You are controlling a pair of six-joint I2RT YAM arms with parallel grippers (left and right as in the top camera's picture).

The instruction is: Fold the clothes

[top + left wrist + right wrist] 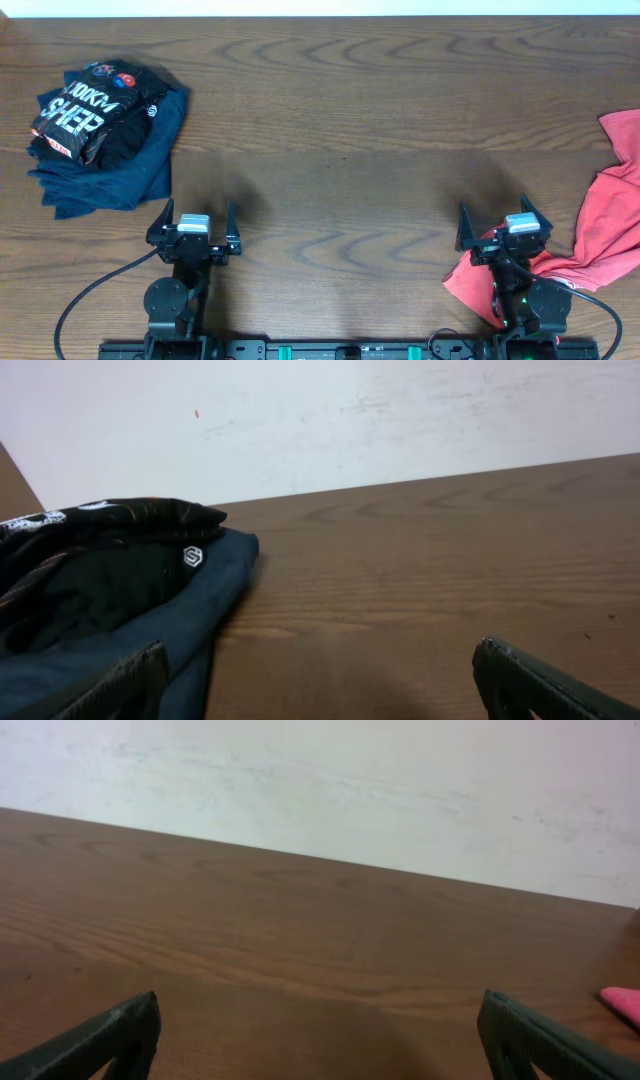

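A folded black sports shirt (pixel 90 115) with red-white lettering lies on a folded navy garment (pixel 125 170) at the table's far left. The left wrist view shows both the black shirt (pixel 90 560) and the navy garment (pixel 190 620). A crumpled red garment (pixel 610 215) lies at the right edge, partly under the right arm; a pink-red tip (pixel 625 1003) shows in the right wrist view. My left gripper (pixel 192 228) is open and empty near the front edge, right of the pile. My right gripper (pixel 503 228) is open and empty, left of the red garment.
The brown wooden table (pixel 340 150) spans the view, with a white wall (pixel 400 410) behind its far edge. Black cables (pixel 90 290) curve from the grippers outward to the front edge.
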